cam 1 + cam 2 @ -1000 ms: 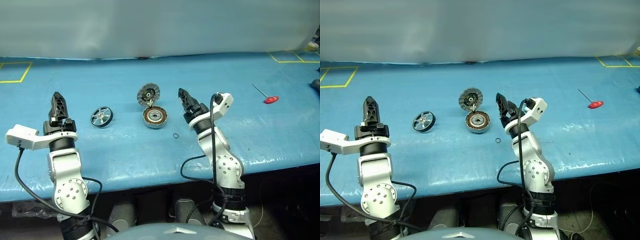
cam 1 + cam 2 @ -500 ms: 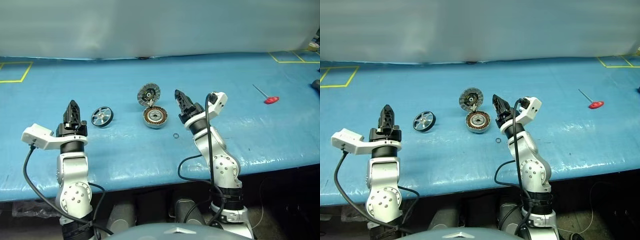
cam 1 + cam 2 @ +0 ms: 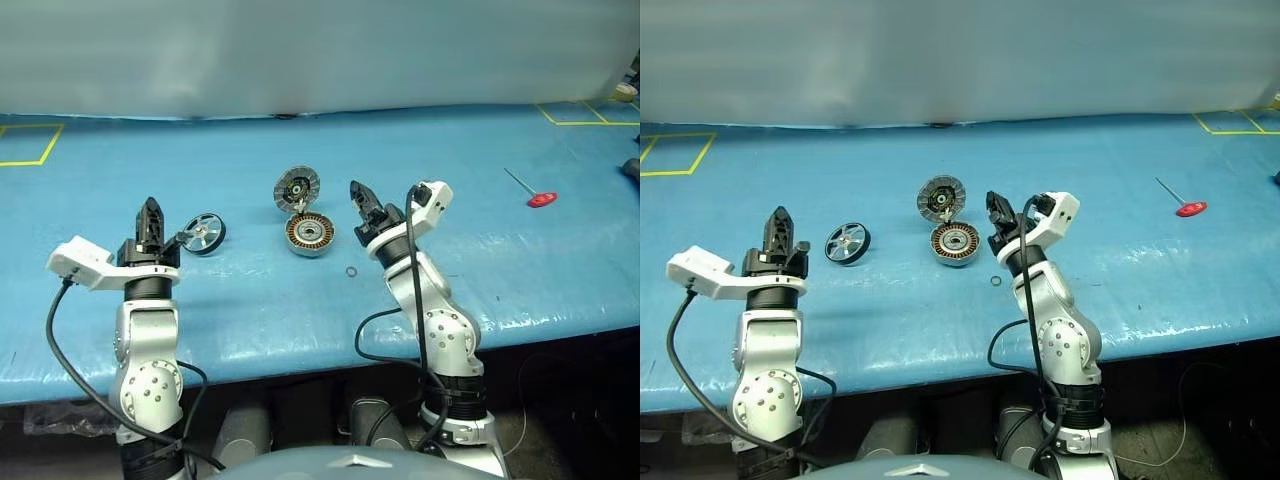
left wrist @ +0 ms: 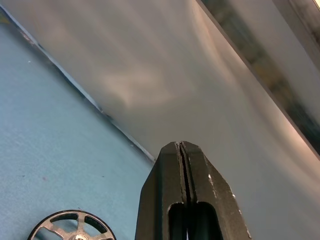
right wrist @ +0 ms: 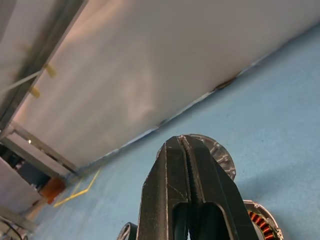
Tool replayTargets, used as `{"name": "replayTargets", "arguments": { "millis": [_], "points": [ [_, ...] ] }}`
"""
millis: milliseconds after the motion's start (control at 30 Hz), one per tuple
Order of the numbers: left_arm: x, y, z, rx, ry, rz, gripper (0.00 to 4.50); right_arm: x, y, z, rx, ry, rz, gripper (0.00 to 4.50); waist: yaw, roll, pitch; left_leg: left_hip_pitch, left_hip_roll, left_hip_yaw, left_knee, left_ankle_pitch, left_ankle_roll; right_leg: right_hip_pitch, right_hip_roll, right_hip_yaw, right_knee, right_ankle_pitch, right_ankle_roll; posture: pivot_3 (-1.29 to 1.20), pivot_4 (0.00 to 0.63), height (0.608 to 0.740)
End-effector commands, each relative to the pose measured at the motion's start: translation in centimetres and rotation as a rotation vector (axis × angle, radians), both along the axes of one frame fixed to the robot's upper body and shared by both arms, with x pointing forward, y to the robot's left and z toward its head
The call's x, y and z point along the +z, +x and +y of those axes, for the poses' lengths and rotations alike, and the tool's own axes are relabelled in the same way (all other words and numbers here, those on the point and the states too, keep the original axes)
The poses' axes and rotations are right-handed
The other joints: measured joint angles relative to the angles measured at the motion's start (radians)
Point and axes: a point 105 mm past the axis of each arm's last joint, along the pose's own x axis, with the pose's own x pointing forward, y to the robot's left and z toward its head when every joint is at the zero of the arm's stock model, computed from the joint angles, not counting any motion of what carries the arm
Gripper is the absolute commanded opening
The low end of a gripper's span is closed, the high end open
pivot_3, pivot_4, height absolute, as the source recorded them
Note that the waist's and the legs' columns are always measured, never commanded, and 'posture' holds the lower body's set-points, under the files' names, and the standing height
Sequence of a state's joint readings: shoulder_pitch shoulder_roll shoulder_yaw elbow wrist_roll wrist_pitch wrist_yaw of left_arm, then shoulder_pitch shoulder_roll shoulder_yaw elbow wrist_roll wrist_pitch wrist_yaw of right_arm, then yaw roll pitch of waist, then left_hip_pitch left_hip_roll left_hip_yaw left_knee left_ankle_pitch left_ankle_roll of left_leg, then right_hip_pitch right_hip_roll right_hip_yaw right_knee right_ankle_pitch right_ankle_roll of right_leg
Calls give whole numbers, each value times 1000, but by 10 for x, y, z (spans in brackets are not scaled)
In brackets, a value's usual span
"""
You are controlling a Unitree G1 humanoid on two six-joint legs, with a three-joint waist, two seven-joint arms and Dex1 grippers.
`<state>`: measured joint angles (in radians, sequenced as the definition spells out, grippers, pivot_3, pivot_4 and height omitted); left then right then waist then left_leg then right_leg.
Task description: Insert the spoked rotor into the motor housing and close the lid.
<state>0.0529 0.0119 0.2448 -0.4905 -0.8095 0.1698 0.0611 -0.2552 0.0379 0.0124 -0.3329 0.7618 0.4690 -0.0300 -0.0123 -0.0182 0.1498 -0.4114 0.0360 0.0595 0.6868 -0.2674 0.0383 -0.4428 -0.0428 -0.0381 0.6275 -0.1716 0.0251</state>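
Observation:
The spoked rotor point(image 3: 204, 233) lies flat on the blue table, left of centre. The motor housing point(image 3: 310, 233) sits at the middle with its copper windings facing up. Its lid point(image 3: 297, 188) stands tilted open at the housing's far edge, grey segments showing. My left gripper point(image 3: 150, 208) is shut and empty, hovering just left of the rotor point(image 4: 72, 227). My right gripper point(image 3: 357, 191) is shut on nothing too, held just right of the housing point(image 5: 262, 222) and apart from it. The lid point(image 5: 218, 151) shows past its fingertips in the right wrist view.
A small dark ring point(image 3: 352, 271) lies on the table near the housing, in front of the right arm. A red-handled tool point(image 3: 540, 198) rests far right. Yellow tape marks point(image 3: 30, 150) sit at the back corners. A pale wall runs behind the table.
Both grippers have gone from open to shut, with nothing in them. The left arm has shifted right, closer to the rotor. The right arm has edged slightly left.

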Motion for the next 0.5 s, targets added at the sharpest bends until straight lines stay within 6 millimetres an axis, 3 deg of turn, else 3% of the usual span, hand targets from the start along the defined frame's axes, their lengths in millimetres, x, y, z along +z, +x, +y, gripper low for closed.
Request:
{"name": "replayTargets", "arguments": {
  "millis": [33,267,500],
  "points": [
    [6,-1,-8,-16,56,-10,43,12,-4,3,3,-25,-56,54,1,0,0,0,0,0,0,0,0,0,0,0,0,0,0,0,150,740],
    [-3,0,-13,-33,107,41,43,-5,-5,2,-27,-63,1,54,1,0,0,0,1,0,0,0,0,0,0,0,0,0,0,0,150,740],
    [-5,-1,-14,-40,118,53,43,-9,-5,4,-23,-66,15,54,0,0,0,0,2,0,0,0,0,-1,0,0,0,0,0,0,150,740]
  ]
}}
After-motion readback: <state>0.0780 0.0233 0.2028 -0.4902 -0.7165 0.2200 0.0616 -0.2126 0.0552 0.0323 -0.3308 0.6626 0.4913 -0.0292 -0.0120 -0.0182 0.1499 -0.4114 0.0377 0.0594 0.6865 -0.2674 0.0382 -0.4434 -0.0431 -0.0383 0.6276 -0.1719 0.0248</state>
